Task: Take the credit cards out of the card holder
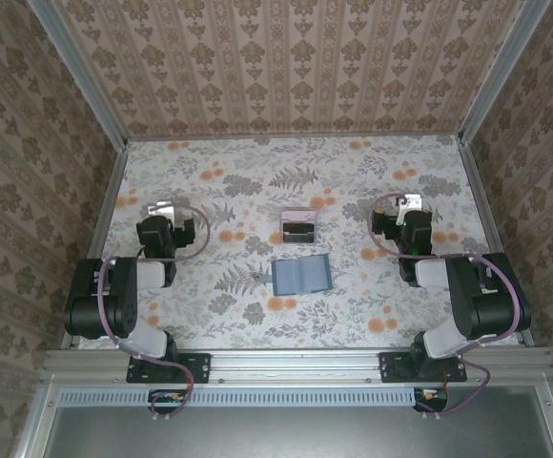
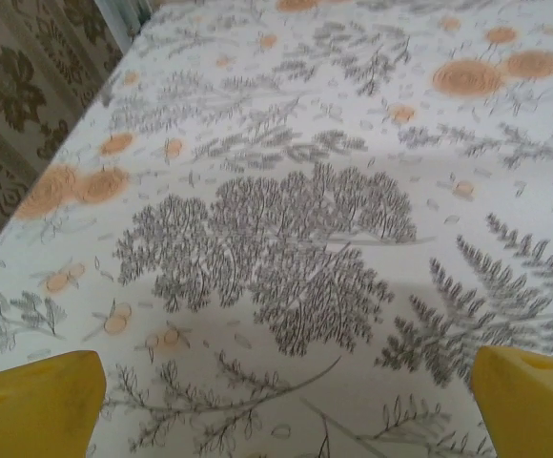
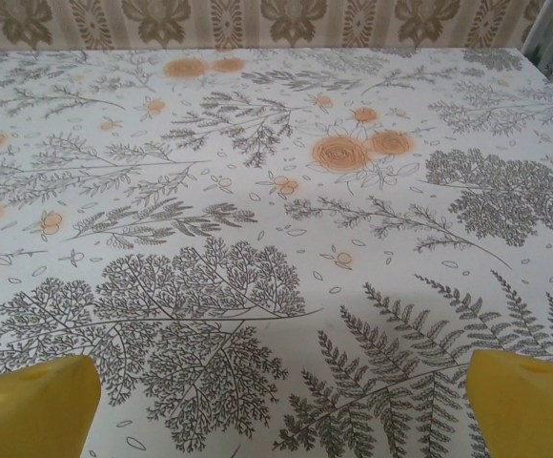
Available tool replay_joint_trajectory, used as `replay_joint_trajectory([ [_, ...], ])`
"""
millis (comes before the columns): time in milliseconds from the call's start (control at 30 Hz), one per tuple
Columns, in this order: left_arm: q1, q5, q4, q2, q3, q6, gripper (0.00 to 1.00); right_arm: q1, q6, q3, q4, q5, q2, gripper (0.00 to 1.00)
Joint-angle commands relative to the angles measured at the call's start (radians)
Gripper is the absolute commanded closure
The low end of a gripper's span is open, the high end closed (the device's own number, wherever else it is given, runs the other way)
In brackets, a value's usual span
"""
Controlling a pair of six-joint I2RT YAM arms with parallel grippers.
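Left gripper (image 1: 167, 212) and right gripper (image 1: 408, 205) are hanging spread wide and empty in the top view, the card holder (image 1: 300, 275) lying between them, nearer my bases, long axis crosswise, right seemingly closer; wrist views are showing my fingertips (image 2: 38, 410) parted over tablecloth (image 2: 276, 239).

Card holder (image 1: 300, 275) is lying open mid-table, with bare cloth stretching along its left, right and near sides. Clear box (image 1: 298, 227) is sitting just behind it, crowding the far-side approach. Wallpapered walls (image 1: 286, 67) are closing off 3 sides of the table (image 1: 210, 172).
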Motion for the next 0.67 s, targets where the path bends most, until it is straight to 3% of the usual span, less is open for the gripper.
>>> replay_joint_trajectory([
  [0, 0.003, 0.047, 0.135, 0.01, -0.008, 0.018, 0.0, -0.004, 0.013, -0.006, 0.047, -0.028, 0.003, 0.0],
  [633, -0.005, 0.039, 0.125, 0.006, -0.008, 0.019, 0.0, -0.005, 0.01, -0.033, 0.086, -0.033, -0.002, 0.0],
])
